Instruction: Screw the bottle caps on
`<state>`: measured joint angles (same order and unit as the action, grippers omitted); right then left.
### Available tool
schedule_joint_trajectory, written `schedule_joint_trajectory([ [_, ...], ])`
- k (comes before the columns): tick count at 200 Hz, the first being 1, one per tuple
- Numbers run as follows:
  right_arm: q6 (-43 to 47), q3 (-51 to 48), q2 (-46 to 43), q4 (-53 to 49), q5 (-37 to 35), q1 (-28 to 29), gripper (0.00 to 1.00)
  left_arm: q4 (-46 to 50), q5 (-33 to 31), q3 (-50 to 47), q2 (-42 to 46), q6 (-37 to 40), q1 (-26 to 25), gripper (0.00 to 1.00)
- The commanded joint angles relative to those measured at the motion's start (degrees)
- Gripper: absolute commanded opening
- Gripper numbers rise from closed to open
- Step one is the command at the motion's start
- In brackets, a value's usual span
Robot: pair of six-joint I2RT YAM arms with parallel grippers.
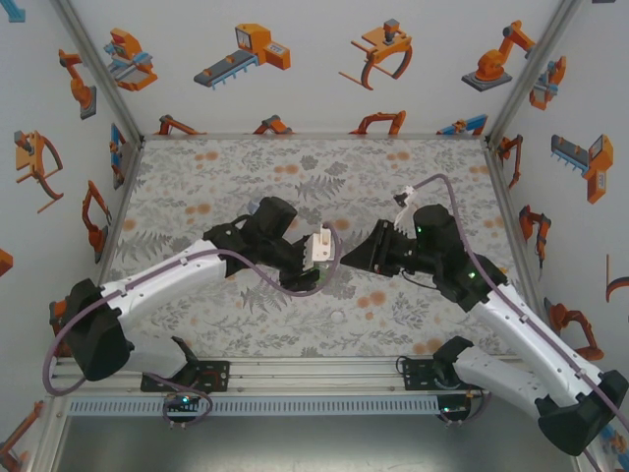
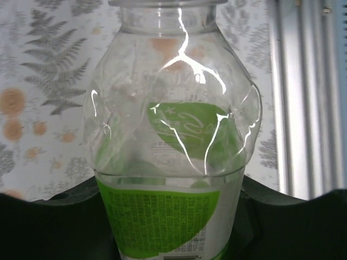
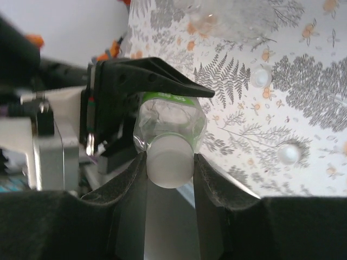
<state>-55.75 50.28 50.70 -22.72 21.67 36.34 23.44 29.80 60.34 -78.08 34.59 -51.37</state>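
From my left gripper (image 2: 171, 189), clamping its body, the bottle (image 2: 171, 124) is pointing neck-first into my right gripper (image 3: 169, 160), pinching the cap (image 3: 169, 168).

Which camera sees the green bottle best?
Left wrist: the bottle is close, big and clear. Right wrist sees its top and cap between the fingers; the top view catches just a green sliver.
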Motion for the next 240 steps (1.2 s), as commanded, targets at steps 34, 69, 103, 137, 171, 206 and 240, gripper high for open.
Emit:
schedule_joint_trajectory([
  [34, -17.14, 2.18, 2.62, 0.62, -5.18, 0.04, 0.00, -25.54, -13.85, -7.10, 4.79, -0.28, -0.75, 0.00],
  [69, 4.75, 8.45, 2.94, -1.98, -3.32, 0.03, 0.45, -22.13, -11.75, -6.07, 4.99, 1.10, -0.70, 0.00],
  [103, 32.79, 13.15, 0.08, -7.66, -1.72, 0.04, 0.56, -15.79, -6.34, -5.02, 5.84, 1.23, -0.71, 0.00],
  [137, 55.37, 14.77, -0.69, -8.14, 11.20, 0.05, 0.56, -9.16, 1.35, -3.36, 7.65, 2.53, -0.70, 0.00],
  [171, 70.14, 16.28, -0.15, -9.72, 22.93, 0.04, 0.55, -7.32, 4.42, -3.47, 10.11, 2.31, -0.71, 0.00],
  [206, 73.82, 15.87, 0.92, -7.30, 25.25, 0.14, 0.55, -5.97, 5.44, -3.47, 11.29, 2.15, -0.66, 0.00],
  [240, 71.63, 14.77, 1.81, -2.86, 26.66, 0.30, 0.53, -5.56, 5.44, -3.61, 11.51, 1.99, -0.72, 0.00],
])
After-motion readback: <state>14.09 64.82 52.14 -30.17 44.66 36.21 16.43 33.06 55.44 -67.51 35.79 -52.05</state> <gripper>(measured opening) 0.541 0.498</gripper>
